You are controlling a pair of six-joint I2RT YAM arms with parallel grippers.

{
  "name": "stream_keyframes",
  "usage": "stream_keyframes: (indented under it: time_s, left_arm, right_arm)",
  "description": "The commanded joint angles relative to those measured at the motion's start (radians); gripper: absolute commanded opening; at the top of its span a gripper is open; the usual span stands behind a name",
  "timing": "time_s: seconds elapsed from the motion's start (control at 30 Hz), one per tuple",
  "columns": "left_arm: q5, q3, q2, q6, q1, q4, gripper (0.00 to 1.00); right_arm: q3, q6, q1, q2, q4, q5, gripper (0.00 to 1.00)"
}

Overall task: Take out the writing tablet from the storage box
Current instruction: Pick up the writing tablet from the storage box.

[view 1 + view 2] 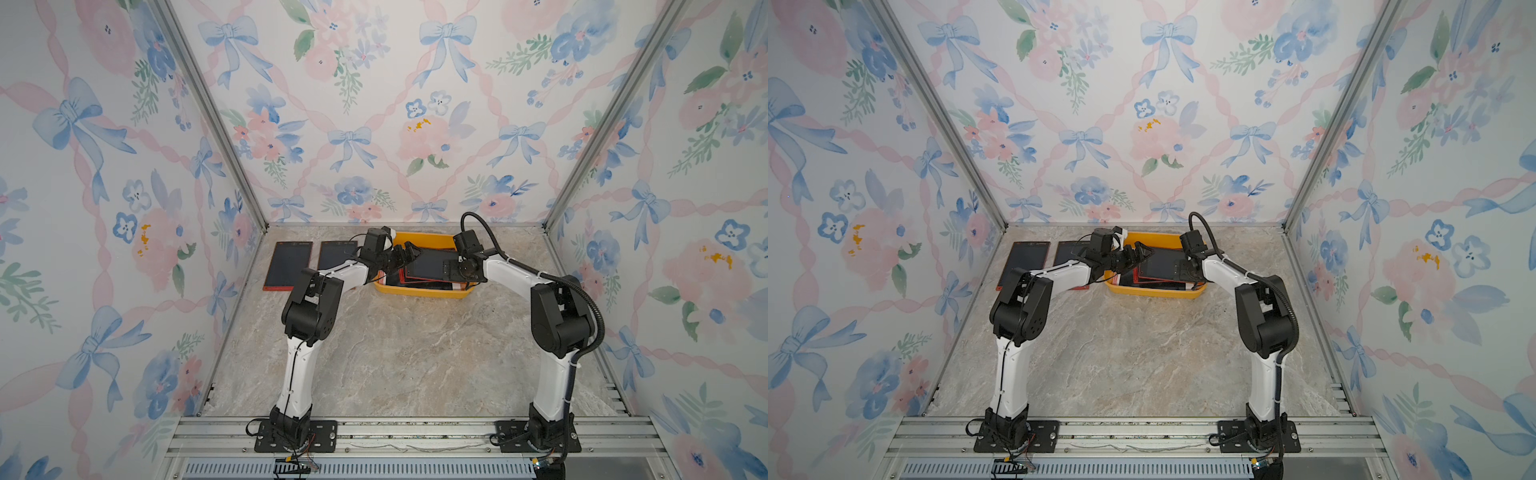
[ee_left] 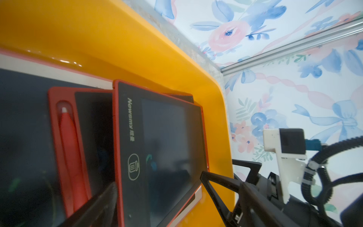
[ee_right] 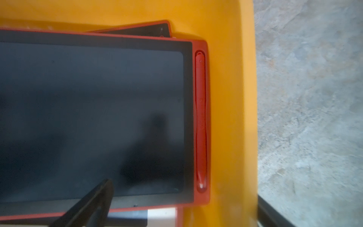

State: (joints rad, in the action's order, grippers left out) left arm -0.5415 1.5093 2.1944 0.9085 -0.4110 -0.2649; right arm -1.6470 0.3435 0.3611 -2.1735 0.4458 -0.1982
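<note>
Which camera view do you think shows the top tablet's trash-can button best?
The left wrist view: the trash-can button is close and sharp. The right wrist view shows only the top tablet's other end; in both top views it is too small to see.

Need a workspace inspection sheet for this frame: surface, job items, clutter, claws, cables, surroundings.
Surface: marbled table, no spills seen.
Job's things: yellow storage box at the back holds skewed stacked tablets; two tablets lie flat on the table beside it.
Clutter: nothing seen.
Grippers: left claw open over the top tablet; right claw open, astride the box wall.
Cables: black conduit on right arm; loose wires at the left base.
Surroundings: floral walls, aluminium frame.
</note>
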Motion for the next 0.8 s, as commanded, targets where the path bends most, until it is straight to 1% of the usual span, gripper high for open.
stream_keyframes:
  time_s: [0.0, 0.13, 0.4, 0.63, 0.77]
  left_arm:
    - [-0.197, -0.004, -0.045, 0.061, -0.059, -0.147, 0.98]
    - [-0.221, 0.003, -0.046, 0.065, -0.067, -0.165, 0.98]
    - [-0.264, -0.003, -0.028, 0.116, -0.080, -0.233, 0.98]
    - [-0.316, 0.019, 0.009, 0.163, -0.102, -0.288, 0.98]
    - [-0.323, 0.025, 0.017, 0.181, -0.106, -0.313, 0.98]
  right_arm:
    - [-0.014, -0.014, 0.032, -0.015, -0.063, 0.118, 0.97]
    - [-0.013, -0.009, 0.031, -0.014, -0.067, 0.122, 0.97]
    - [0.020, -0.008, 0.030, 0.019, -0.105, 0.137, 0.97]
    - [0.042, -0.020, 0.029, 0.042, -0.121, 0.149, 0.97]
    - [0.057, -0.027, 0.026, 0.059, -0.126, 0.143, 0.97]
